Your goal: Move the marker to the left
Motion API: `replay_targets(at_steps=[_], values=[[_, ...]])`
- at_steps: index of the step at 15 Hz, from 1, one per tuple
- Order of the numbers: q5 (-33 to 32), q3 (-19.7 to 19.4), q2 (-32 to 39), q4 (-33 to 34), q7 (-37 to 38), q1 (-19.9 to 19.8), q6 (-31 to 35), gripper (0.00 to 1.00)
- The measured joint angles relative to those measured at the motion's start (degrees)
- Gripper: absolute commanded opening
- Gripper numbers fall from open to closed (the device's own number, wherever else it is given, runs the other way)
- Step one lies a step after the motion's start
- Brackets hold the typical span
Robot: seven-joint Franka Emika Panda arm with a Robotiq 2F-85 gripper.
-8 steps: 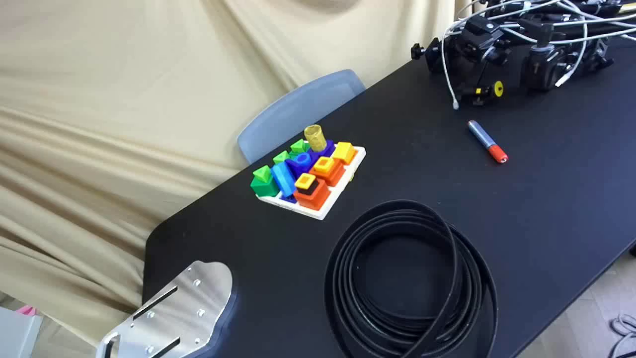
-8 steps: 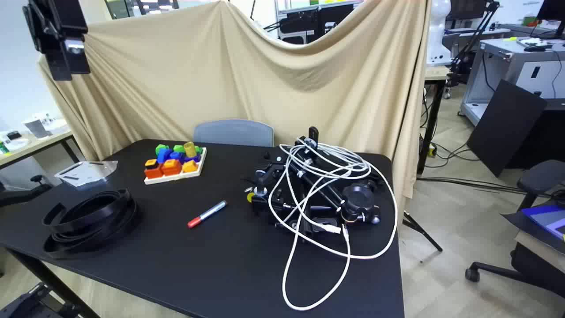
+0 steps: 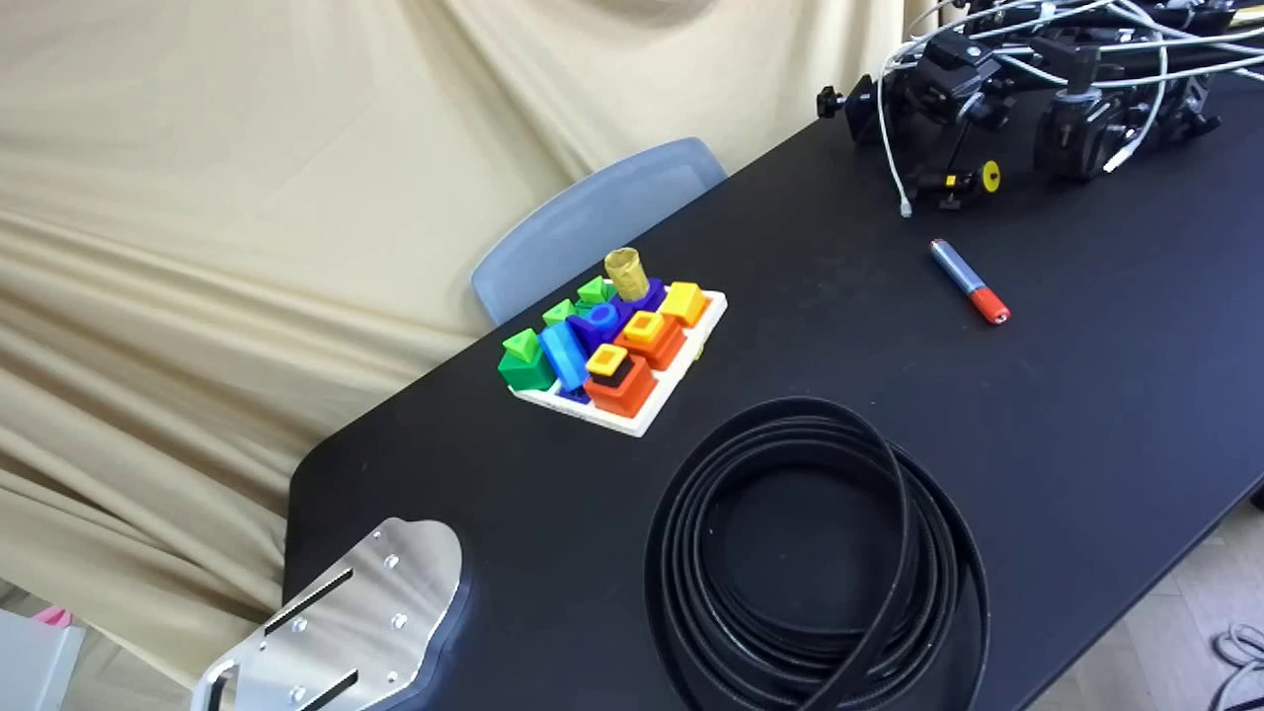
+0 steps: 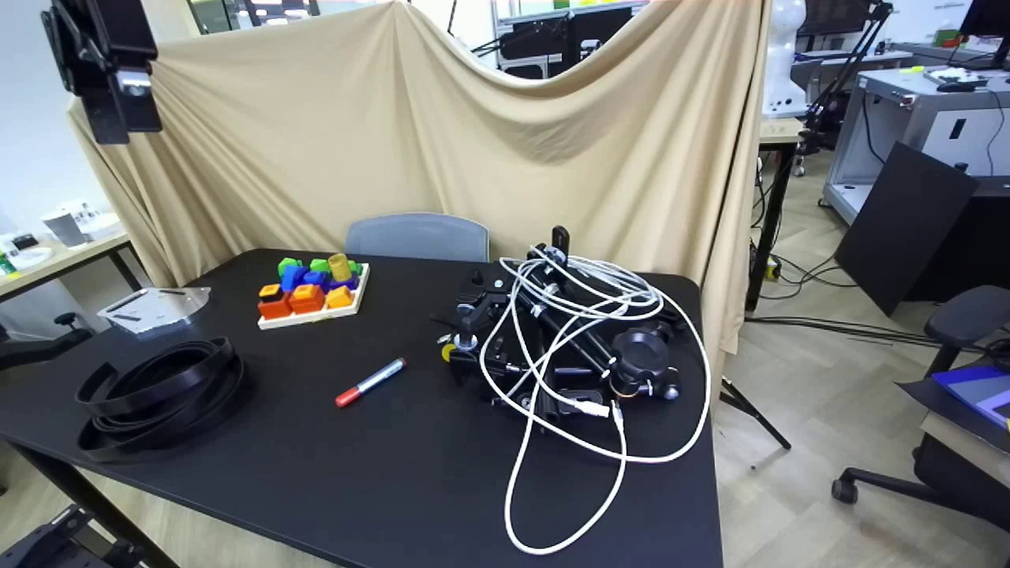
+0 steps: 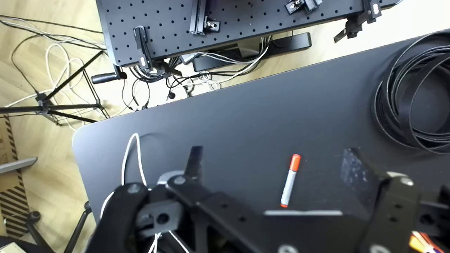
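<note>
The marker has a grey-white barrel and a red-orange cap. It lies flat on the black table in both exterior views. In the wrist view the marker shows between and beyond the two fingers, cap toward the top of the picture. My gripper is wide open with nothing between its fingers, and it does not touch the marker. In an exterior view part of the black gripper shows close above the table at the upper right edge.
A coiled black strap lies on the table. A white board with colourful blocks stands near the chair side. My black arm and gripper with white cables lie near the marker. A metal plate lies at the table's end.
</note>
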Motion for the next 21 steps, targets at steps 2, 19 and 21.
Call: replay_targets(at_steps=[2, 19, 21], values=[[0.00, 0.00, 0.00, 0.00, 0.00, 0.00, 0.00, 1.00], [4.86, -0.74, 5.77, -14.82, 8.52, -0.47, 39.95, 1.00], [5.06, -0.77, 8.32, -16.43, 9.37, -0.57, 44.21, 1.00]])
